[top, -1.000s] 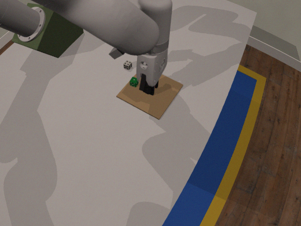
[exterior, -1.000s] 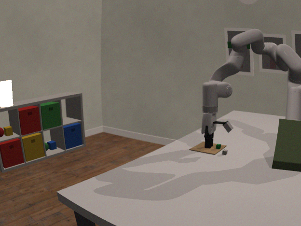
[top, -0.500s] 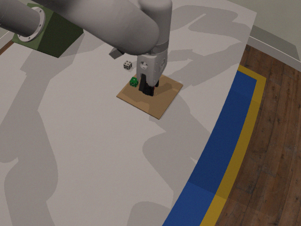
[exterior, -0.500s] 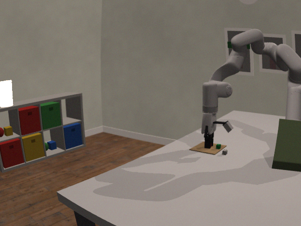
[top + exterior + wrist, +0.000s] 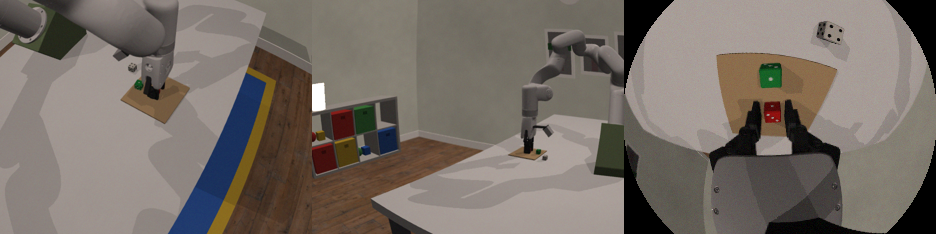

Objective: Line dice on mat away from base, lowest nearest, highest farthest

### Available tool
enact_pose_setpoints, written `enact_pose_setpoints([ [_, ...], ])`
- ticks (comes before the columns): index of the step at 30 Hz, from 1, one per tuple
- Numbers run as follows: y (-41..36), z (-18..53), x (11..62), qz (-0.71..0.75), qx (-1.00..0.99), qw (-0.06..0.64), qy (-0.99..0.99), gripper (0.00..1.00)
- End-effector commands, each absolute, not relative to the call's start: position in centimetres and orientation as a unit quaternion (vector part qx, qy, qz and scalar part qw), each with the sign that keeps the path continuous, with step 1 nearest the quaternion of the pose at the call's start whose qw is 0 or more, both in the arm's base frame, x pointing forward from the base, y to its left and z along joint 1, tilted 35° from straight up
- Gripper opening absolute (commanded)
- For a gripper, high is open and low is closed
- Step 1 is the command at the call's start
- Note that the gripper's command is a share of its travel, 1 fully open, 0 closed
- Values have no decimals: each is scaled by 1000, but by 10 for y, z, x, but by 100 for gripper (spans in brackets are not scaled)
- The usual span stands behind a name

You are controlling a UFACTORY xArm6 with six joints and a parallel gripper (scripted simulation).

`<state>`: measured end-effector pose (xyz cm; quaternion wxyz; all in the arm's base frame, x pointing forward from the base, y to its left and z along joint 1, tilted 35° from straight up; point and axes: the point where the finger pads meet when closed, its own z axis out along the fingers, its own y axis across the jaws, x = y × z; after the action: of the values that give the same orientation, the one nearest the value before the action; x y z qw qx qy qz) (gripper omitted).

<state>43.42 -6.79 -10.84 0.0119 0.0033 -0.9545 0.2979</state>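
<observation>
Tool (image 5: 772, 116) opening around red die (image 5: 772, 112) on mat (image 5: 814, 84); green die (image 5: 771, 76) at 12 o'clock, white die (image 5: 830, 31) off-mat at 1 o'clock on counter (image 5: 704, 28).

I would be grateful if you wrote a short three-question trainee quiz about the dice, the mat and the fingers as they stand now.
1. True or false: the white die lies on the mat.
2. Which die sits between the fingers? A green, B red, C white.
3. How many dice are on the mat?

Key:
1. False; it lies on the table.
2. B, the red die; the gripper is open around it.
3. Two: red and the green die.
</observation>
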Motion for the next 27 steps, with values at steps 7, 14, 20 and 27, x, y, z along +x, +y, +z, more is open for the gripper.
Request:
enact_pose_setpoints([
  [7, -57, -93, 436, 298, 3, 10, -955, 36],
  [14, -36, -63, 437, 298, 3, 10, -955, 36],
  [20, -25, -47, 437, 298, 3, 10, -955, 36],
  [27, -17, -34, 437, 298, 3, 10, -955, 36],
])
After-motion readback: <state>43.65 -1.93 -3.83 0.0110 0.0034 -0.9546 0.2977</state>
